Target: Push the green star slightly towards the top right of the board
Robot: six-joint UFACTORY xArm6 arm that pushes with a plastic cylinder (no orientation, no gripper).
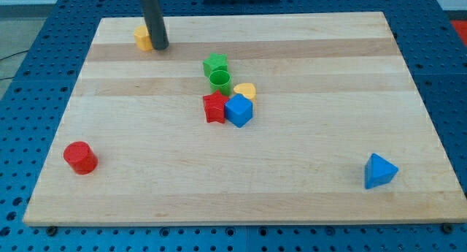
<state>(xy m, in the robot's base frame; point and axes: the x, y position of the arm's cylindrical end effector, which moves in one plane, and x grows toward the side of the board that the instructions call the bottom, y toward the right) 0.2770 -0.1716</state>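
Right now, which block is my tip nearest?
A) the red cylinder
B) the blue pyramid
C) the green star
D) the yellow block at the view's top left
D: my tip stands right beside the yellow block at the view's top left, far from the green star, which sits in the cluster at mid-board.

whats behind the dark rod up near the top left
A yellow plastic block sits just behind my tip, on its left. The rod covers its right part, but its shape looks hexagonal.
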